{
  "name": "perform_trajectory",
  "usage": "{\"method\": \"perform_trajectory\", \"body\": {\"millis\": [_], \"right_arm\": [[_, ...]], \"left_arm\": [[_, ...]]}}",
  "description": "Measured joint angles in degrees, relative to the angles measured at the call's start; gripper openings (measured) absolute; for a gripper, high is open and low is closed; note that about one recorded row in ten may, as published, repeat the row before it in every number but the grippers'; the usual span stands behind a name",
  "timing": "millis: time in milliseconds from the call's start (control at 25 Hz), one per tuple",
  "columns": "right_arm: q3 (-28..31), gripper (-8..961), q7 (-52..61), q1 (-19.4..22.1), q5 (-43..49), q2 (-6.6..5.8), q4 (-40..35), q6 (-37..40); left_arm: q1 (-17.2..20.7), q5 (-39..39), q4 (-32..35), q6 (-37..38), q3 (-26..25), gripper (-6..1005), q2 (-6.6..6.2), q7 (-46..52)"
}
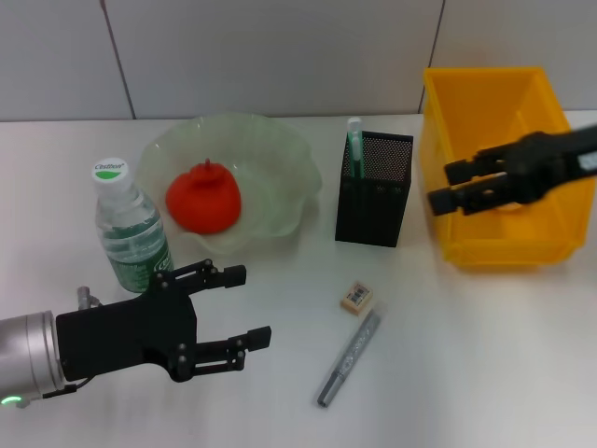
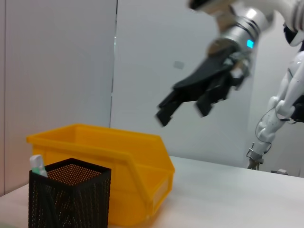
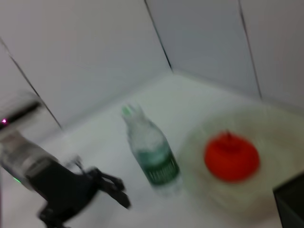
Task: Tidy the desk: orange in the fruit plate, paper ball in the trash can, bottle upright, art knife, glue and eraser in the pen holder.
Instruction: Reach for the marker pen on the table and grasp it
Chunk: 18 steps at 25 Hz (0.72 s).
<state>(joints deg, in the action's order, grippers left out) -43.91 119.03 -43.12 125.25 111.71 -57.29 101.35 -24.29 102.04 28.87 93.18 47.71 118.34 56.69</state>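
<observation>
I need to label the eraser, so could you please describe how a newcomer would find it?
Start at the black square mesh pen holder mid-desk. Nearer the robot lies the tiny beige rectangular eraser with a printed label. Unlike the slim grey metallic stick beside it, it is short and blocky.

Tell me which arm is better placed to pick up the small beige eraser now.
Left, probably: the open left gripper hovers near the beige rectangular eraser, while the right gripper is over the yellow plastic trash can.
</observation>
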Motion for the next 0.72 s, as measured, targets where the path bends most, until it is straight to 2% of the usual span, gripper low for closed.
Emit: {"method": "perform_trajectory", "body": {"millis": [40,80,120,200,240,280,320,360,400,440,480,520,560,720], "right_arm": [[-0.8,771,1.8,-2.4,2.6,-0.06,0.4,0.1],[-3.1,771,4.9,-7.0,7.4,-0.11,1.5,0.1],[-3.1,771,4.9,-7.0,7.4,-0.11,1.5,0.1],[-6.9,770,7.4,-11.3,11.6,0.26,2.8,-0.5],[-8.8,770,8.4,-12.9,13.2,0.7,3.6,-0.9],[-12.2,770,10.4,-16.3,17.5,2.12,5.4,-2.7],[-12.2,770,10.4,-16.3,17.5,2.12,5.4,-2.7],[-13.8,770,11.6,-18.9,21.2,3.55,7.6,-4.8],[-13.8,770,11.6,-18.9,21.2,3.55,7.6,-4.8],[-14.5,770,12.2,-20.6,23.8,4.43,9.5,-6.5],[-15.0,770,12.8,-23.4,27.7,5.93,13.6,-9.4],[-15.0,770,12.8,-23.4,27.7,5.93,13.6,-9.4],[-15.4,770,13.1,-25.7,30.5,7.11,17.4,-12.6],[-18.7,770,14.4,-27.7,31.5,7.78,22.6,-17.7]], "left_arm": [[0.0,0.1,0.0,0.0,0.0,810,0.03,-0.1],[0.1,0.4,0.0,0.0,0.1,810,0.03,-0.2],[0.1,0.4,0.0,0.0,0.1,810,0.03,-0.2],[0.1,0.7,0.0,-0.2,0.4,810,0.04,-0.2],[0.1,0.8,0.0,-0.4,0.8,810,0.04,-0.2],[0.1,0.9,0.0,-1.0,1.4,810,0.05,-0.2],[0.1,0.9,0.0,-1.0,1.4,810,0.05,-0.2],[0.1,1.0,0.0,-1.4,1.6,810,0.05,-0.2],[0.2,1.0,0.0,-1.5,1.6,810,0.05,-0.2],[0.2,1.2,0.0,-1.7,1.6,810,0.05,-0.2],[0.2,1.4,0.0,-1.8,1.6,810,0.03,-0.3],[0.2,1.4,0.0,-1.8,1.6,810,0.03,-0.3],[0.2,1.5,0.0,-1.8,1.6,810,0.01,-0.3],[0.2,2.7,0.1,-2.7,1.6,810,-0.05,0.0]]}}
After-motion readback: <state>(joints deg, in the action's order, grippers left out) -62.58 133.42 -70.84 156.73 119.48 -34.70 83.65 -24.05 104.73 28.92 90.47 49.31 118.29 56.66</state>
